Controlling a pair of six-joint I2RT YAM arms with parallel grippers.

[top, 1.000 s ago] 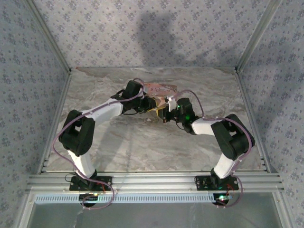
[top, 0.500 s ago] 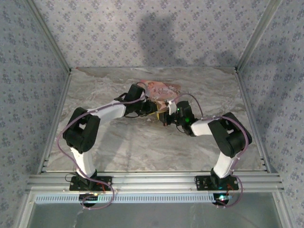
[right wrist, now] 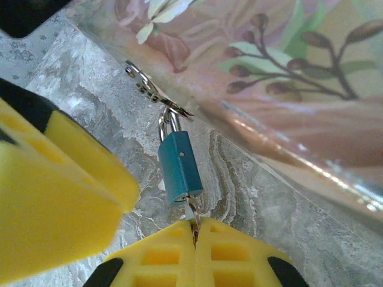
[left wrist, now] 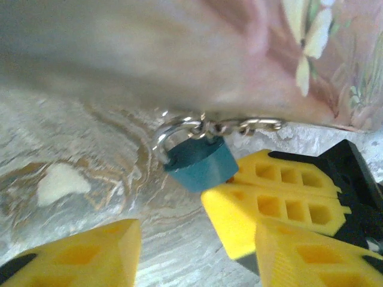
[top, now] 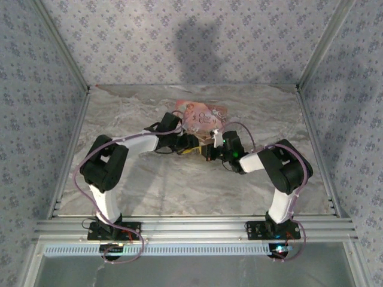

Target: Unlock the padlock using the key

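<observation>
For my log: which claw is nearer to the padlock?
Right. The right claw, shut on the key, almost touches the padlock; the left claw is open, short of it.

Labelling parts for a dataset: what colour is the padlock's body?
The padlock is teal-blue, its shackle silvery; the right wrist view shows it best.

padlock beside box (on chain), key at its btm
</observation>
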